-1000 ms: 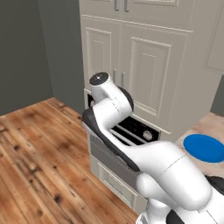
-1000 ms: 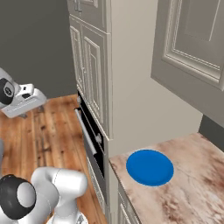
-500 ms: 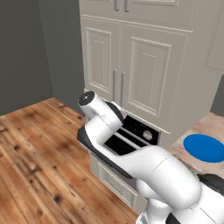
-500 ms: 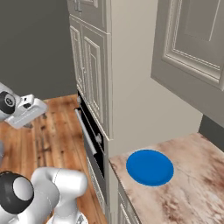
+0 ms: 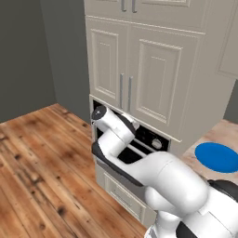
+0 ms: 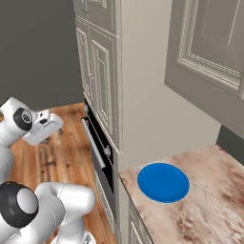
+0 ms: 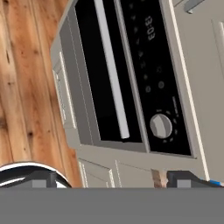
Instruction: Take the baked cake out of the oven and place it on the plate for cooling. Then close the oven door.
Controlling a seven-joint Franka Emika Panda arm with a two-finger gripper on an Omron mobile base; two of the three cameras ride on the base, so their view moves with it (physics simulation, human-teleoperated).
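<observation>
The oven [image 7: 131, 83] sits in the cream cabinet column, and its black glass oven door [image 7: 94, 74] looks shut, flush with the front. A long silver bar handle [image 7: 111, 70] runs across the door. Beside it is the black control strip with a round silver knob [image 7: 160, 125]. My gripper [image 7: 114, 179] faces the oven front from a short distance, open, with nothing between its tips. In the right base view the gripper [image 6: 50, 125] hangs left of the oven door [image 6: 97, 150]. The blue plate [image 6: 163, 182] lies bare on the counter to the right. The baked cake is hidden.
Cream panelled cabinet doors [image 5: 135, 79] stand above the oven and a drawer front [image 5: 118, 195] sits below it. The marbled counter [image 6: 209, 200] carries the plate, under a wall cabinet [image 6: 209, 52]. Wooden floor [image 5: 42, 162] stretches out to the left of the oven.
The arm has swung down and in toward the oven front. The gripper has stayed open.
</observation>
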